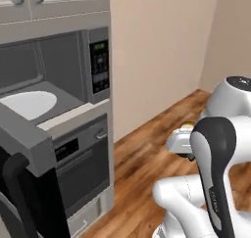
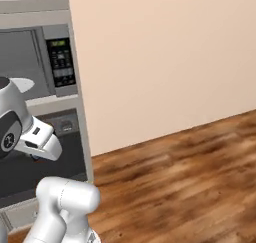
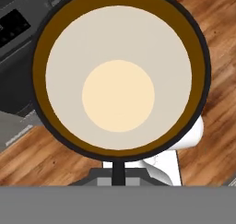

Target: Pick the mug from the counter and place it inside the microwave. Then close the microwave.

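mug held at the hand, microwave standing open

closest to the hand camera, the mug (image 3: 119,75) is seen from straight above its mouth: black outer wall, brown rim band, pale inside with a lighter tan circle at the bottom. the gripper (image 3: 118,168) is clamped on the mug's handle at the lower edge of that view, the handle showing thin and dark between the fingers. in the left base view a small tan bit of the mug (image 1: 188,125) peeks out above the white hand, beside the arm's dark joint, over the wooden floor (image 1: 147,158).

farther off, to the left, the microwave (image 1: 54,80) has its door (image 1: 29,154) swung open to the left, black handle at the near edge. the round white turntable (image 1: 28,104) sits inside the grey cavity. the button panel (image 1: 99,65) with its green display is on the right side of the cavity. below it is an oven (image 1: 83,168) with a dark glass front. behind all stands a plain beige wall (image 2: 165,62).
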